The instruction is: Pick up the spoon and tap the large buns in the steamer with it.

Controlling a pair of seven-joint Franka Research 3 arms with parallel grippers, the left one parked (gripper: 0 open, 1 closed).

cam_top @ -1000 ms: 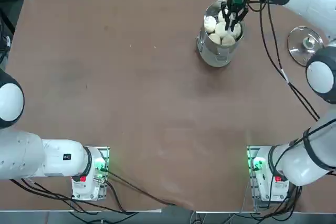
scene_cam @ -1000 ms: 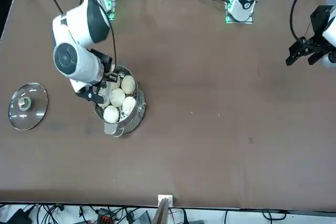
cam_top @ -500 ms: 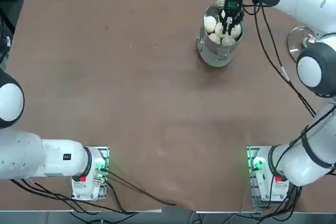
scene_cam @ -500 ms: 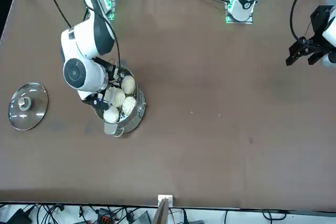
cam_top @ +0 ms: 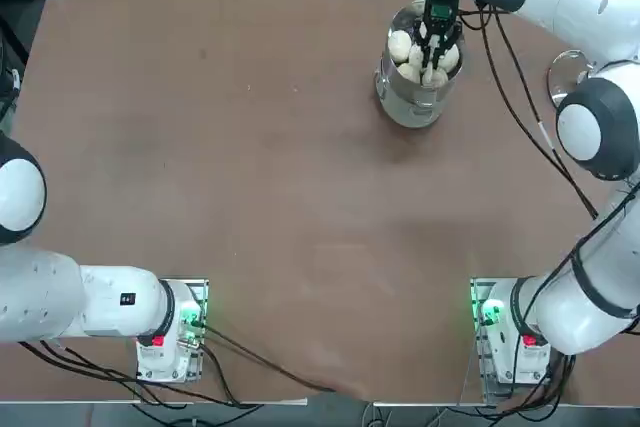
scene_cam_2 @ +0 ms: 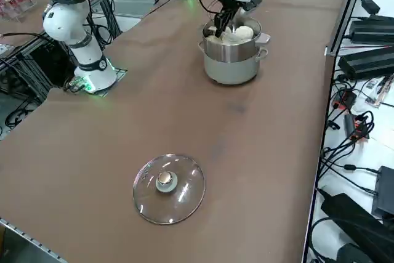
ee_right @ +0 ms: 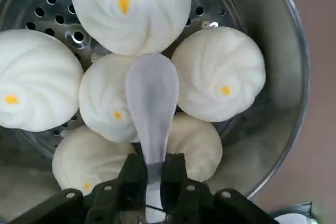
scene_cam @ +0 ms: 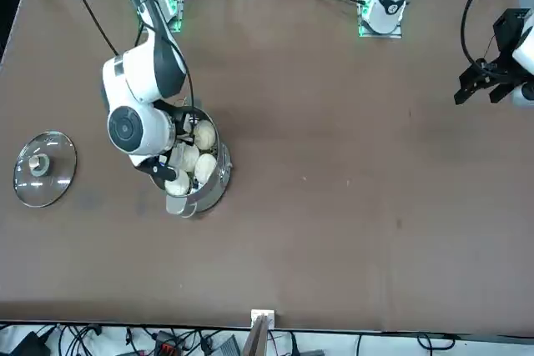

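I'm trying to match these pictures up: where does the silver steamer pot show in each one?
Top view: steamer pot, upper right of centre, under the right claw.
Front view: left of centre, glass lid to its left.
Right side view: upper middle, the lid nearer the camera.
Right wrist view: it fills most of the picture, around the buns.
Shared landmark: the pot's round metal rim.

No readable text, labels, brands, numbers or signs in any view.
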